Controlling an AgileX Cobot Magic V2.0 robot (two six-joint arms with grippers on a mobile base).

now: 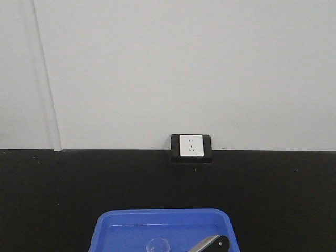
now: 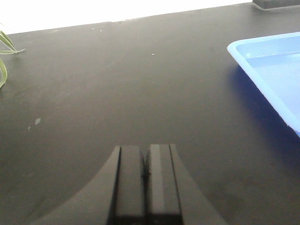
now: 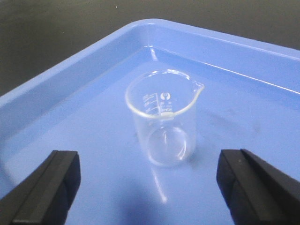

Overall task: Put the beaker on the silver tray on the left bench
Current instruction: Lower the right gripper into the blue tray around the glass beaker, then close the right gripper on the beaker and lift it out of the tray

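A small clear glass beaker (image 3: 163, 117) stands upright inside a blue plastic tray (image 3: 70, 79); in the front view the beaker (image 1: 157, 244) shows faintly at the bottom edge. My right gripper (image 3: 149, 164) is open, its two black fingers low over the tray floor on either side of the beaker and a little short of it, not touching it. My left gripper (image 2: 146, 147) is shut with nothing in it, over bare black worktop to the left of the blue tray (image 2: 267, 65). The silver tray is out of view. I cannot tell whether this black worktop (image 1: 63, 199) is the left bench.
The black worktop runs along a white wall (image 1: 184, 68) with a white socket in a black box (image 1: 191, 147) behind the blue tray (image 1: 121, 226). Green plant leaves (image 2: 3, 56) reach in at the far left of the left wrist view.
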